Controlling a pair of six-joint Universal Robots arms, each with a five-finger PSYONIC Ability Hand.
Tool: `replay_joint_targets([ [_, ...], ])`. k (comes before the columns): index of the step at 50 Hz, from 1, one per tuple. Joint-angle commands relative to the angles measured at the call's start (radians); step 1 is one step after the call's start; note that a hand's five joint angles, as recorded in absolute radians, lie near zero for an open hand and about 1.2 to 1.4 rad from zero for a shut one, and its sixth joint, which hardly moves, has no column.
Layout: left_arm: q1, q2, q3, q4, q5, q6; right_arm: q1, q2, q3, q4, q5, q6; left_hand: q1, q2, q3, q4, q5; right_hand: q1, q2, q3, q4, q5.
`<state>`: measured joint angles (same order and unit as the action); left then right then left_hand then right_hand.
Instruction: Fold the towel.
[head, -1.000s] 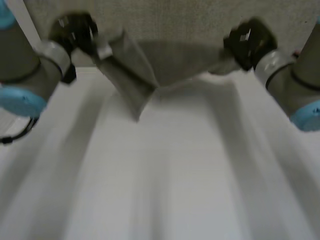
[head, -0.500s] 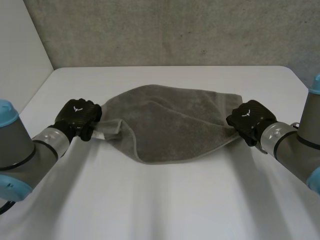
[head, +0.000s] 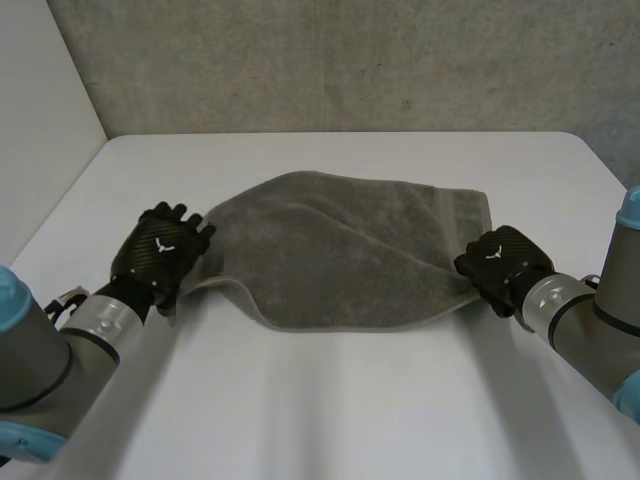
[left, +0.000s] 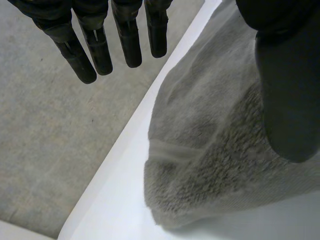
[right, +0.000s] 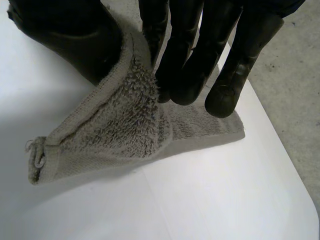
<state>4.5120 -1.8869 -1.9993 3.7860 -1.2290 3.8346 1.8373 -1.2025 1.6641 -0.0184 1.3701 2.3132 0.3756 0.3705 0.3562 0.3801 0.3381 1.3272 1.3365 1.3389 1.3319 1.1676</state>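
A grey towel (head: 345, 250) lies folded over on the white table (head: 330, 400), its long fold running between the two hands. My left hand (head: 160, 255) rests at the towel's left end with fingers (left: 97, 47) straight and spread, the thumb above the cloth, nothing pinched; the towel's corner (left: 200, 185) lies flat below it. My right hand (head: 500, 262) is at the towel's right end. Its fingers (right: 185, 60) and thumb pinch a raised corner of the towel (right: 115, 130) off the table.
A grey concrete wall stands beyond the table's far edge. A pale wall panel (head: 40, 140) stands at the left. Bare table surface stretches in front of the towel.
The towel came down from the air onto the table. My left hand has let go of its corner and spread its fingers; the right hand keeps its pinch.
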Motion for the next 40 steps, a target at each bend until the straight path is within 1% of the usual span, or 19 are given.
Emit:
replay_joint_targets([
  [1, -0.056, -0.018, -0.007, 0.023, -0.014, 0.000, 0.000, 0.000, 0.013, 0.000, -0.002, 0.002, -0.083, -0.078, -0.063, -0.087, -0.220, 0.069, 0.060, 0.057, 0.064, 0.054],
  [12, -0.059, -0.044, -0.006, 0.017, -0.023, -0.003, 0.000, 0.004, 0.026, -0.018, -0.002, 0.000, -0.042, -0.037, -0.022, -0.046, -0.179, 0.069, 0.060, 0.057, 0.064, 0.054],
  [14, -0.059, -0.073, 0.010, 0.020, -0.024, -0.003, 0.000, 0.004, 0.026, -0.018, -0.002, 0.000, 0.005, 0.010, 0.024, 0.001, -0.132, 0.069, 0.060, 0.057, 0.064, 0.054],
  [18, -0.059, -0.113, 0.028, 0.017, -0.029, 0.002, 0.000, 0.006, 0.028, -0.018, -0.002, 0.000, 0.011, 0.016, 0.031, 0.007, -0.126, 0.069, 0.060, 0.057, 0.064, 0.054],
  [23, -0.059, -0.150, 0.048, 0.012, -0.057, 0.002, 0.000, 0.008, 0.031, -0.018, -0.002, 0.000, 0.023, 0.028, 0.042, 0.018, -0.114, 0.069, 0.060, 0.057, 0.064, 0.054],
  [25, -0.057, -0.158, 0.059, 0.014, -0.072, 0.002, 0.000, 0.006, 0.033, -0.018, -0.002, 0.000, 0.070, 0.075, 0.089, 0.065, -0.067, 0.069, 0.060, 0.057, 0.064, 0.054],
  [28, -0.057, -0.162, 0.063, 0.014, -0.075, 0.002, 0.000, 0.006, 0.033, -0.018, -0.002, 0.000, 0.085, 0.090, 0.104, 0.080, -0.053, 0.069, 0.060, 0.057, 0.064, 0.054],
  [29, -0.057, -0.167, 0.071, 0.015, -0.076, 0.002, 0.000, 0.006, 0.033, -0.018, -0.002, 0.000, 0.122, 0.127, 0.142, 0.118, -0.015, 0.069, 0.060, 0.057, 0.064, 0.054],
  [30, -0.057, -0.170, 0.080, 0.015, -0.078, 0.003, 0.000, 0.006, 0.033, -0.018, -0.002, 0.000, 0.224, 0.230, 0.244, 0.220, 0.087, 0.069, 0.060, 0.057, 0.064, 0.054],
  [31, -0.057, -0.170, 0.080, 0.015, -0.078, 0.003, 0.000, 0.006, 0.031, -0.020, -0.002, 0.000, 0.225, 0.231, 0.245, 0.221, 0.088, 0.069, 0.060, 0.057, 0.064, 0.054],
  [32, -0.057, -0.176, 0.092, 0.015, -0.087, 0.008, 0.000, 0.006, 0.031, -0.020, -0.002, 0.000, 0.409, 0.414, 0.428, 0.404, 0.271, 0.069, 0.060, 0.057, 0.064, 0.054],
  [33, -0.057, -0.181, 0.108, 0.011, -0.104, 0.019, 0.000, 0.004, 0.031, -0.021, -0.002, 0.002, 0.637, 0.642, 0.657, 0.633, 0.500, 0.069, 0.060, 0.057, 0.064, 0.054],
  [34, -0.057, -0.181, 0.108, 0.011, -0.104, 0.019, -0.001, 0.000, 0.031, -0.032, 0.000, 0.002, 0.639, 0.644, 0.659, 0.635, 0.502, 0.069, 0.060, 0.057, 0.064, 0.054],
  [36, -0.051, -0.164, 0.134, 0.008, -0.167, 0.036, -0.001, -0.009, 0.025, -0.046, 0.001, 0.002, 1.019, 1.024, 1.038, 1.014, 0.882, 0.069, 0.060, 0.057, 0.064, 0.054],
  [37, -0.051, -0.164, 0.134, 0.008, -0.167, 0.036, -0.004, -0.032, 0.016, -0.058, 0.006, 0.003, 1.021, 1.026, 1.040, 1.016, 0.884, 0.069, 0.060, 0.057, 0.064, 0.054],
  [38, -0.048, -0.152, 0.142, 0.008, -0.202, 0.036, -0.004, -0.032, 0.016, -0.058, 0.006, 0.003, 1.021, 1.026, 1.040, 1.016, 0.884, 0.069, 0.060, 0.057, 0.064, 0.054],
  [39, -0.048, -0.152, 0.142, 0.008, -0.202, 0.036, -0.007, -0.078, 0.010, -0.064, 0.006, 0.008, 1.021, 1.026, 1.040, 1.016, 0.884, 0.069, 0.060, 0.057, 0.064, 0.054],
  [40, -0.054, -0.117, 0.151, 0.008, -0.237, 0.033, -0.018, -0.135, -0.004, -0.066, 0.003, 0.021, 1.021, 1.026, 1.040, 1.016, 0.884, 0.069, 0.060, 0.057, 0.064, 0.054],
])
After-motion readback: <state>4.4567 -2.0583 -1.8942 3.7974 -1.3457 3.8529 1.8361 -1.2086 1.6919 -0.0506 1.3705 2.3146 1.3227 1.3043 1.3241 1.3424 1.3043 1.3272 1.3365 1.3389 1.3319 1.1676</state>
